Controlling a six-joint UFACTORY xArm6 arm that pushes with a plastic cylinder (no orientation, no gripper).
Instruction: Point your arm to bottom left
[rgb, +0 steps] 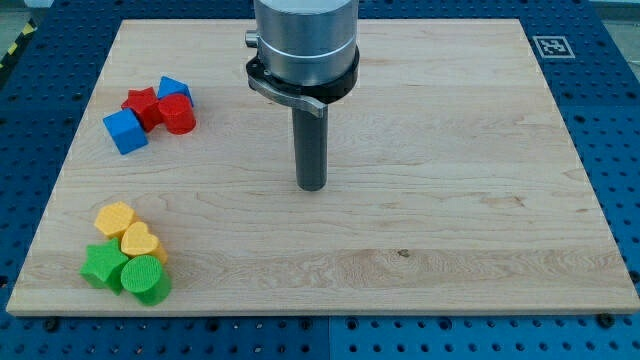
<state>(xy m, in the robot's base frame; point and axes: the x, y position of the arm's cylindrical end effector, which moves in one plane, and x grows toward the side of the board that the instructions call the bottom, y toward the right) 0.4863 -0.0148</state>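
Note:
My tip (312, 186) rests near the middle of the wooden board (450, 150), apart from every block. At the view's upper left lies a cluster: a blue cube (124, 131), a red star (142, 105), a red cylinder (178, 115) and a blue block (173, 90) behind it. At the view's bottom left lies another cluster: a yellow hexagon-like block (114, 218), a yellow heart (140, 241), a green star (102, 266) and a green cylinder (146, 280). Both clusters lie well to the left of the tip.
The board sits on a blue perforated table (610, 90). A black-and-white marker tag (551, 46) is at the board's upper right corner. The arm's grey body (305, 40) hangs above the board's top middle.

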